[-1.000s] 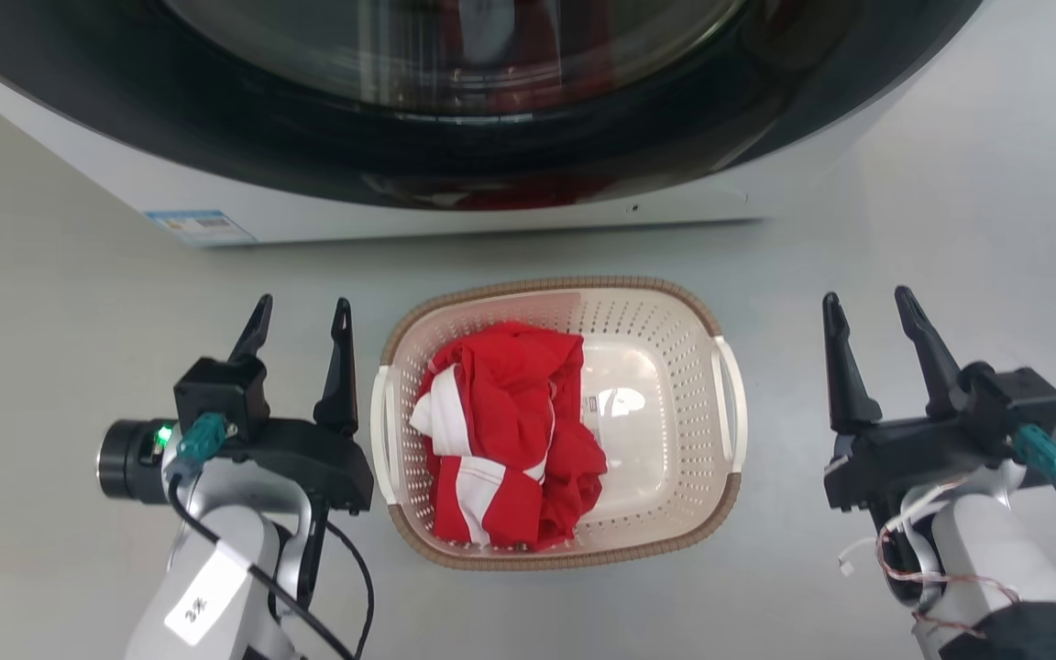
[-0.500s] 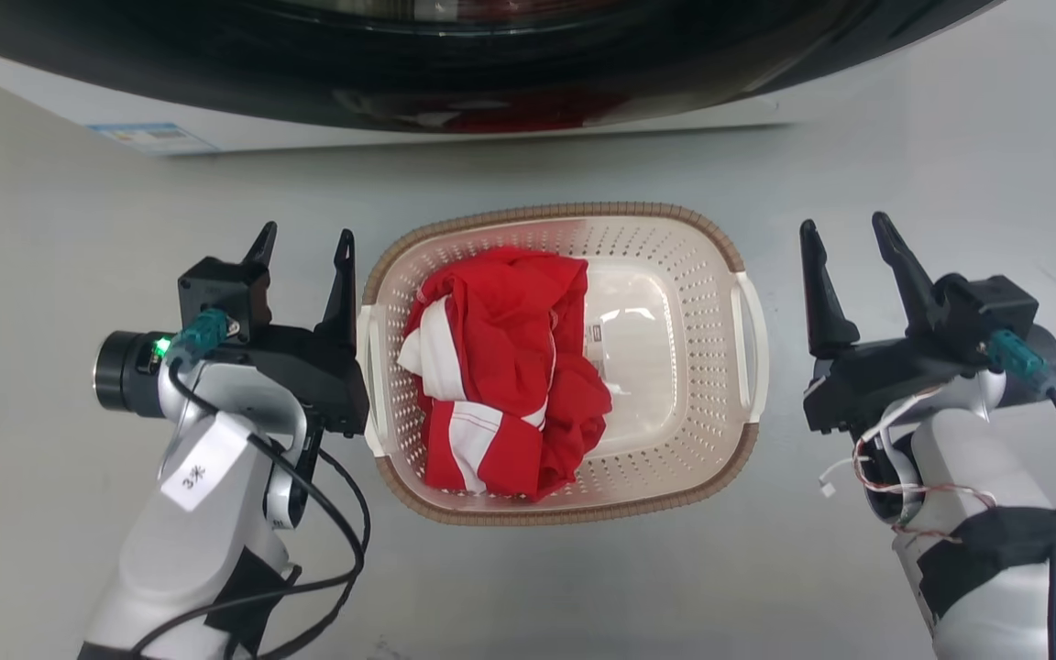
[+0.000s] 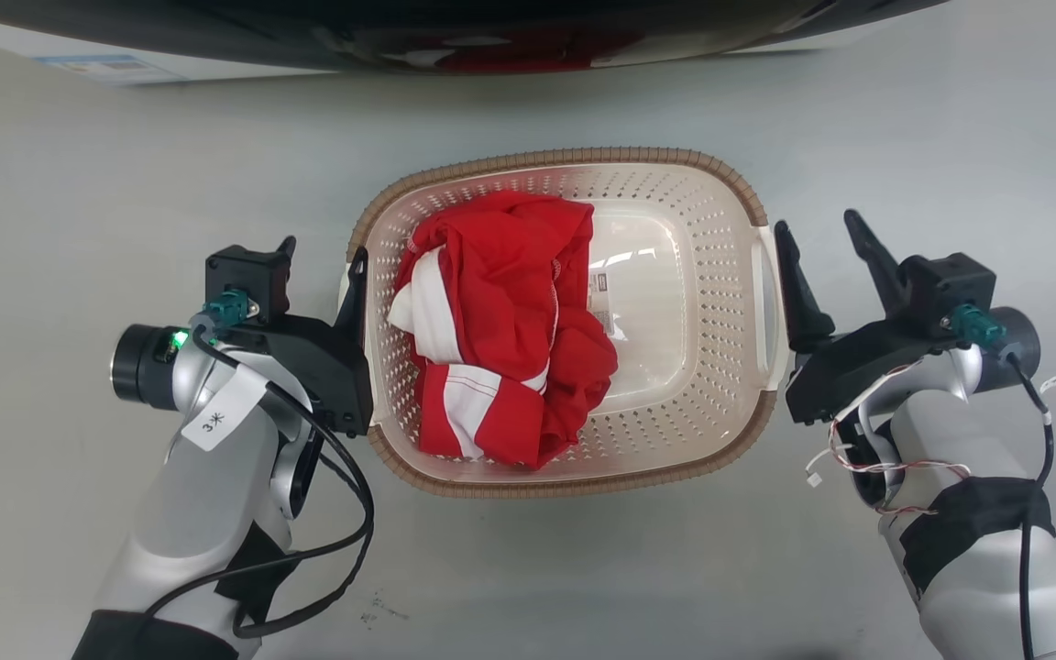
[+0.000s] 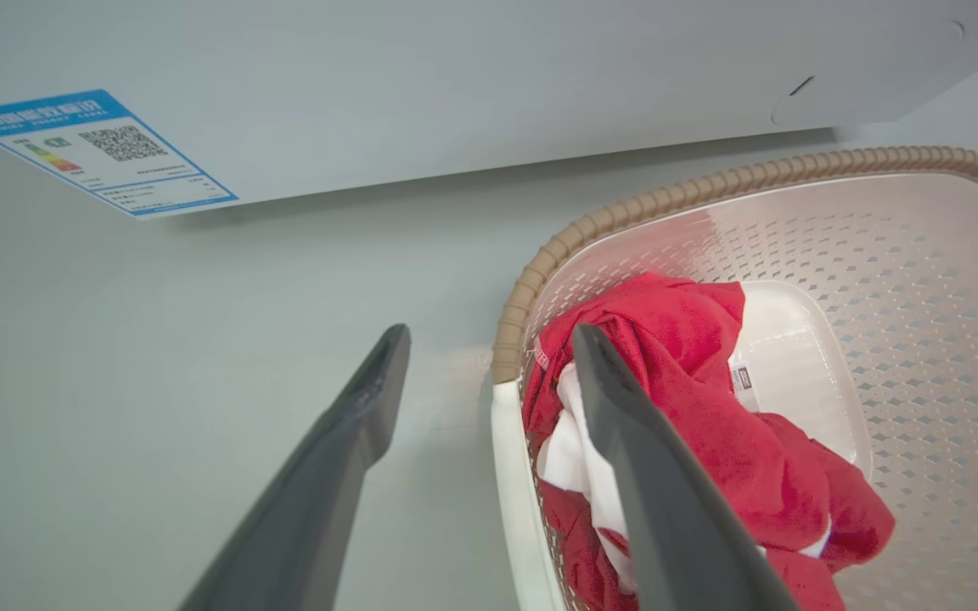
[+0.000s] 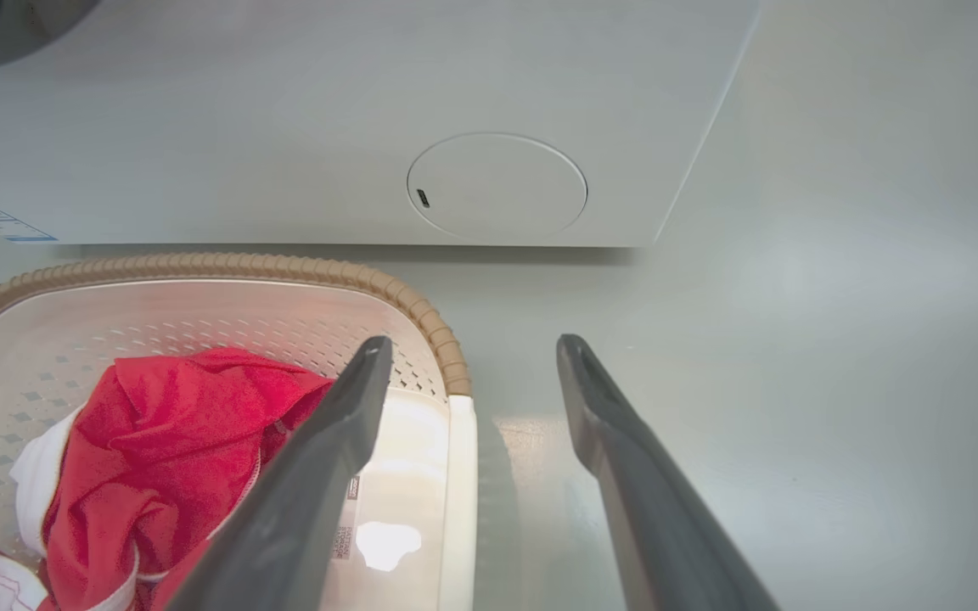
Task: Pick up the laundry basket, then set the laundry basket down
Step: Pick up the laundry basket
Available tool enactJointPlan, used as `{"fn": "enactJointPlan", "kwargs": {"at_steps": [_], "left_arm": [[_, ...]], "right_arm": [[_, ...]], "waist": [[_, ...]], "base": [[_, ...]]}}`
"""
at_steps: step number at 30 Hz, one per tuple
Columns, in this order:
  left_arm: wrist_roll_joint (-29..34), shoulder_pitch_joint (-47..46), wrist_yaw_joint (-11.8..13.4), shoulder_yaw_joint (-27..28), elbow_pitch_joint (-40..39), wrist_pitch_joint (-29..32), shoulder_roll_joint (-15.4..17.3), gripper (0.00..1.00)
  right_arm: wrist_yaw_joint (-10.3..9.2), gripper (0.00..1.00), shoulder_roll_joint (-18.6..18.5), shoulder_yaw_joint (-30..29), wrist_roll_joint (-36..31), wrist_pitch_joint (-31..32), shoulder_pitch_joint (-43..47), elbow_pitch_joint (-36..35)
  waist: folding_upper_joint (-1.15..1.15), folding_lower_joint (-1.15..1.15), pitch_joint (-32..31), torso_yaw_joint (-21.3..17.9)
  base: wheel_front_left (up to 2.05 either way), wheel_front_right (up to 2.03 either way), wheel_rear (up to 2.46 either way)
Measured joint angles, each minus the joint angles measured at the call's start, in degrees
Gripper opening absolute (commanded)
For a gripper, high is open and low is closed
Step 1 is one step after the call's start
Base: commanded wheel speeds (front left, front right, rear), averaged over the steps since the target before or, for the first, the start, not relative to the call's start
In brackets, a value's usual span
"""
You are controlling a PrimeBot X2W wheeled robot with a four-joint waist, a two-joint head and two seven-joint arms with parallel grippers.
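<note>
The laundry basket (image 3: 713, 275) stands on the grey floor, cream and perforated with a brown rim (image 4: 710, 182), and holds a crumpled red and white cloth (image 3: 500, 321). My left gripper (image 3: 324, 249) is open and straddles the basket's white left handle (image 4: 510, 475), its inner finger over the cloth and its outer finger over the floor. My right gripper (image 3: 816, 223) is open too. In the right wrist view it (image 5: 474, 342) straddles the white right handle (image 5: 459, 501). Neither gripper grips anything.
The washer (image 3: 491, 37) stands just beyond the basket, its dark door along the head view's top edge. Its white front panel (image 5: 285, 127) has a round cover (image 5: 496, 185) and a blue label (image 4: 98, 153). Grey floor (image 3: 950, 119) lies on both sides.
The head camera has tilted down, so the washer has slid up almost out of the picture. Both grippers have moved down toward the basket's side handles.
</note>
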Motion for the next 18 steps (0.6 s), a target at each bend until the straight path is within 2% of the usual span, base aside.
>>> {"fn": "enactJointPlan", "kwargs": {"at_steps": [18], "left_arm": [[-0.48, -2.34, -3.02, -1.32, 11.11, -0.27, -0.69, 1.00]], "right_arm": [[1.02, 1.00, 1.19, 1.56, 0.19, 0.00, -1.81, 9.80]], "waist": [[-0.01, 0.00, 4.00, -0.09]], "base": [[0.00, 0.00, 0.00]]}}
